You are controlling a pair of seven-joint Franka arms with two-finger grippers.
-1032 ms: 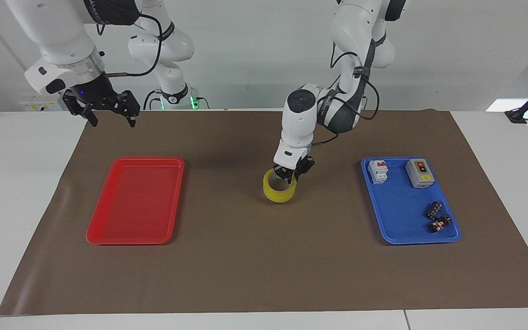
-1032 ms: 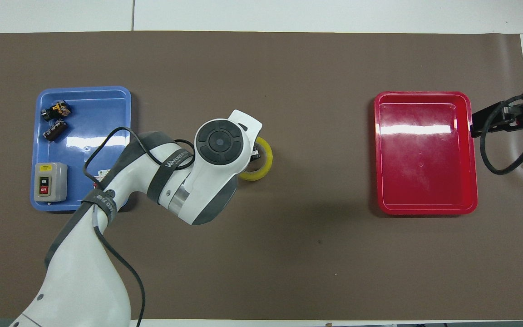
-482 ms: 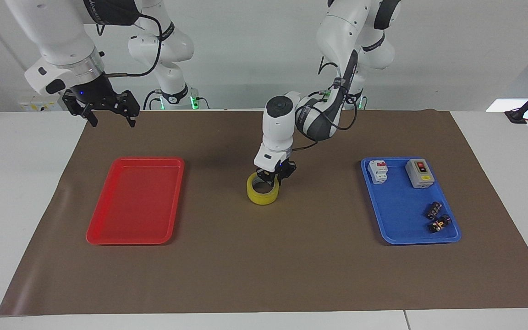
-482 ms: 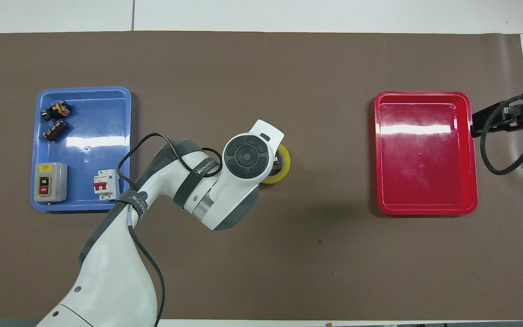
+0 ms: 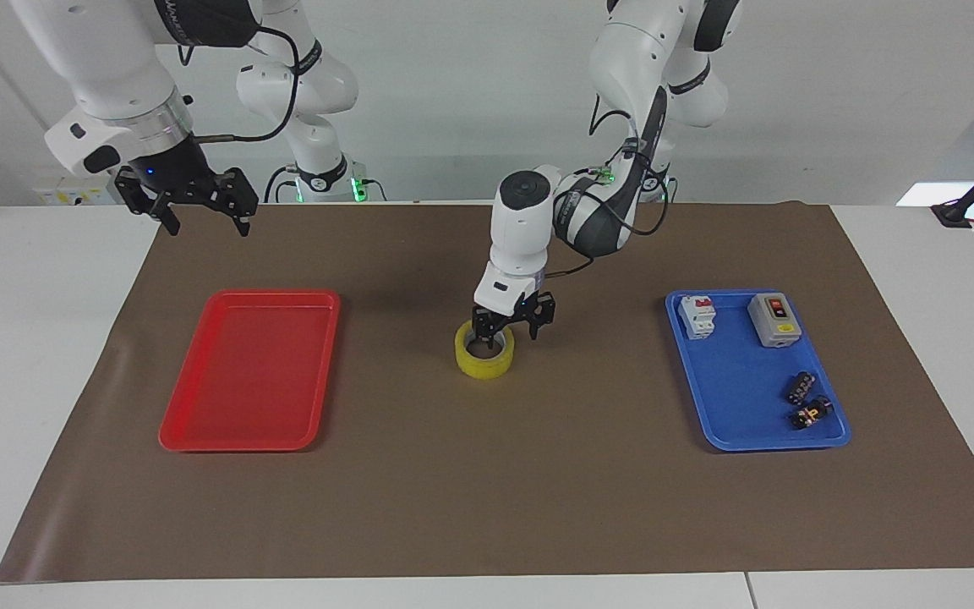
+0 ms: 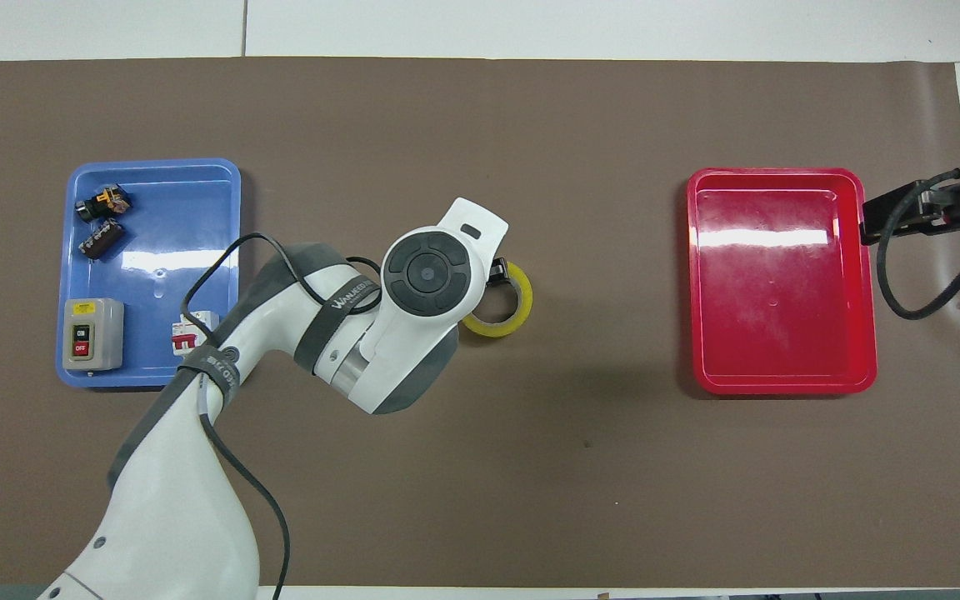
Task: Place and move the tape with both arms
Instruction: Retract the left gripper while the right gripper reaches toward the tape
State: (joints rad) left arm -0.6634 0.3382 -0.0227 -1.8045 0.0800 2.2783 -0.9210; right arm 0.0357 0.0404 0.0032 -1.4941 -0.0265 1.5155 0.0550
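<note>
The yellow tape (image 5: 484,355) lies flat on the brown mat (image 5: 487,491), midway between the two trays. My left gripper (image 5: 508,328) hangs just above its rim, open, with one finger (image 5: 482,328) down at the roll's hole and the other outside the roll, toward the blue tray. In the overhead view the left wrist covers part of the tape (image 6: 518,312). My right gripper (image 5: 204,216) waits open in the air over the mat's edge by the red tray's corner, holding nothing.
A red tray (image 5: 191,423) lies toward the right arm's end. A blue tray (image 5: 728,397) toward the left arm's end holds a white breaker (image 5: 697,316), a grey switch box (image 5: 774,320) and two small black parts (image 5: 804,400).
My left gripper carried the tape toward the red tray's side, set it on the mat and opened, letting it go. The right arm has not moved.
</note>
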